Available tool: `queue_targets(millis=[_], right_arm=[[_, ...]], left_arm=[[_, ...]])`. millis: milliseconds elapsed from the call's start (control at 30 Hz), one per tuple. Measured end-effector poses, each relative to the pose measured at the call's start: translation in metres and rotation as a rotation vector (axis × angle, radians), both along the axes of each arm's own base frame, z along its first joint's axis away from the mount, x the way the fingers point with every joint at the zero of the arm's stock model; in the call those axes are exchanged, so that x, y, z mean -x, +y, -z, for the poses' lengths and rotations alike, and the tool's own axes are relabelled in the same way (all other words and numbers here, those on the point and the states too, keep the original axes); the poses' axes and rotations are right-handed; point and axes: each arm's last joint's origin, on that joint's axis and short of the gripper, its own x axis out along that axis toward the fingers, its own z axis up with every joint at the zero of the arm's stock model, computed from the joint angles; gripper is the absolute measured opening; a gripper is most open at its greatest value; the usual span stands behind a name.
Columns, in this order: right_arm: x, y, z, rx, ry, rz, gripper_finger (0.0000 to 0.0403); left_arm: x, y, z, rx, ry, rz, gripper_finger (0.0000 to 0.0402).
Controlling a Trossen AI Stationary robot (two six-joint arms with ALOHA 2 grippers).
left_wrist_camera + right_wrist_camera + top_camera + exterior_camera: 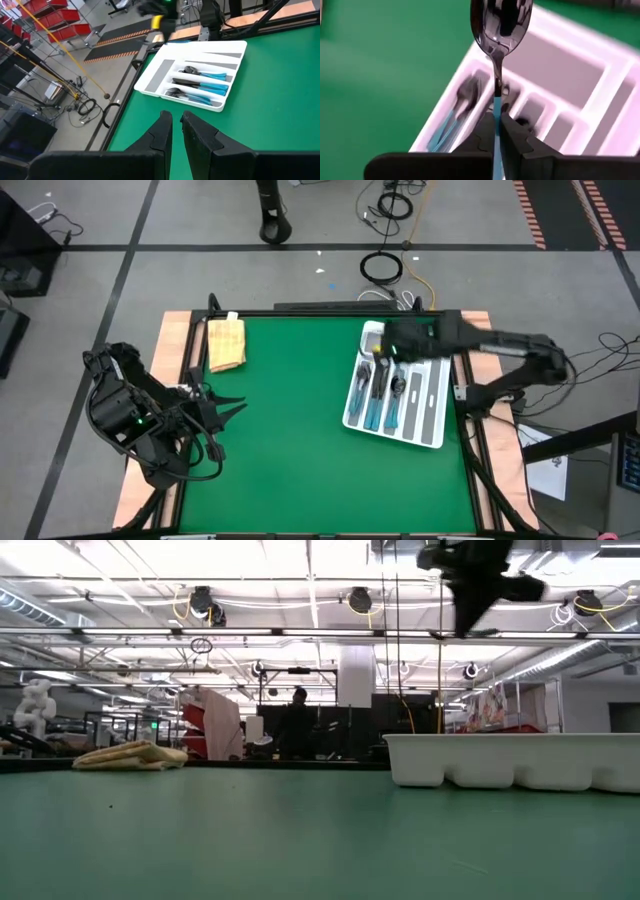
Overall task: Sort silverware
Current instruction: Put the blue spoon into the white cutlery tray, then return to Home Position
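In the high view the green tabletop [290, 440] lies mostly bare through its centre and lower half, open room between the two arms. The white tray [432, 412] sits at centre right, close to the tabletop's right edge; a folded tan cloth [226, 343] lies at upper left near the far edge. The left claw [232, 410] waits at the left edge, its fingers nearly together and grasping nothing. The right claw [496, 131] hangs above the tray's upper end, clenched on the light-blue handle of a spoon [499, 22] whose dark bowl points away from the wrist. More silverware [202, 85] rests in the tray's long compartments, the widest one bare. In the low view the tray's wall [510, 760] hides its contents, and the right arm is cut off at the top. A person [296, 725] stands far back in the room, hard to make out.
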Motion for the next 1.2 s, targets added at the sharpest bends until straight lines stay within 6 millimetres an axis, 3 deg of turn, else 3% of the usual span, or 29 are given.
queue_targets(millis=[233,500,633,867,1200], right_arm=[[0.024,0.047,0.071,-0.067,-0.084,0.182,0.0],[0.028,0.064,0.132,-0.119,-0.171,0.328,0.0],[0.029,0.065,0.148,-0.114,-0.149,0.395,0.0],[0.018,0.066,0.159,-0.106,-0.126,0.345,0.0006],[0.015,0.069,0.163,-0.136,-0.126,0.356,0.01]], left_arm=[[0.0,0.0,0.0,-0.003,0.002,0.001,0.0052],[0.0,0.0,0.0,-0.003,0.002,0.001,0.0052],[0.0,0.0,0.0,-0.003,0.002,0.001,0.0052],[0.0,0.0,0.0,-0.004,0.002,0.001,0.0052],[0.0,0.0,0.0,-0.003,0.002,0.002,0.0052]])
